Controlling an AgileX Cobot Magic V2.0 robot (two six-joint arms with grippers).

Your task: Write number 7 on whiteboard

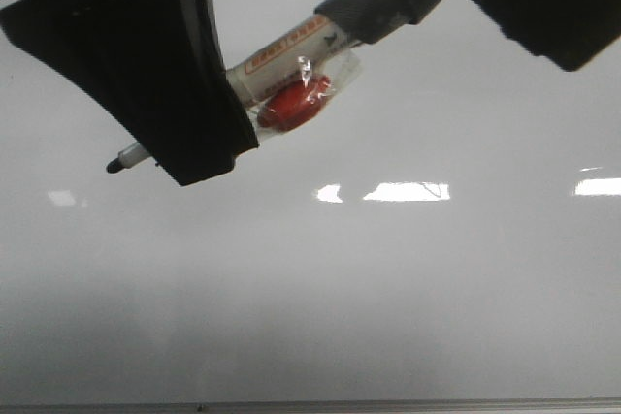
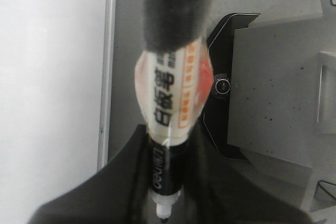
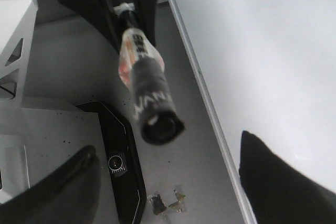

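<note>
Two grippers in frame, and both are cropped hard. Left gripper fills the upper left of the front view as a dark blur, its fingers clamped on the marker; most of the barrel's lower part is hidden behind them, only the black tip poking out. Clear tape and a red blob on the barrel are hard to read. Right gripper shows just two dark fingers, spread wide apart, with the marker's black cap end beyond them, not touched. Whiteboard spreads pale and glossy beneath everything, metal edge strip along the near side. No stroke of a 7 can be made out.
</note>
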